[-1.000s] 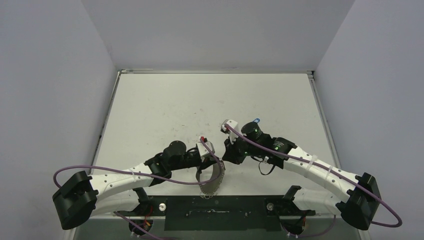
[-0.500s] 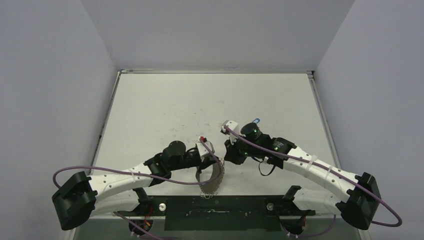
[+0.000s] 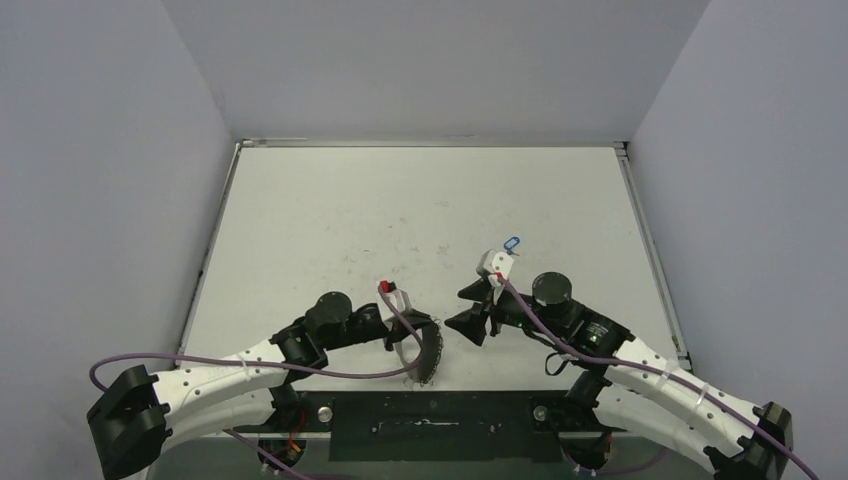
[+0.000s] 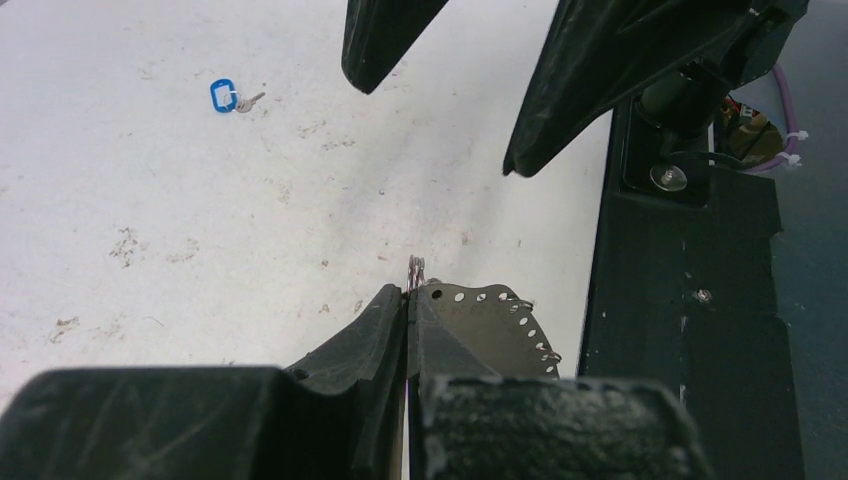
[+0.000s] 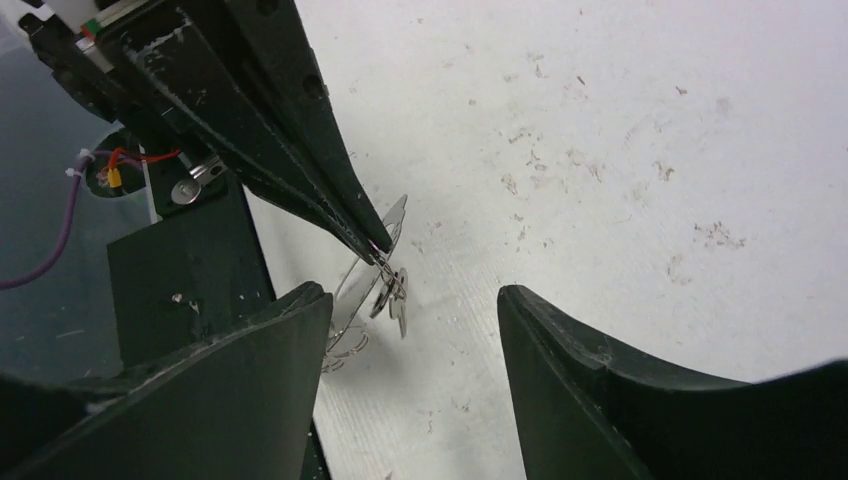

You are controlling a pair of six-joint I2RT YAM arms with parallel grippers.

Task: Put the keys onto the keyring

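Pinching the keyring (image 4: 480,310) with a small key (image 5: 400,318) seemingly hung on it, the left gripper (image 4: 408,300) holds it upright while the right gripper (image 5: 410,297) stands spread, the blue key (image 3: 512,243) lying unthreaded at its one o'clock

Your left gripper (image 4: 408,297) is pinched tight on the keyring (image 4: 485,312), its arm stretched low toward the centre. Your right gripper (image 5: 415,300) faces it, jaws spread wide, the tips near each other.
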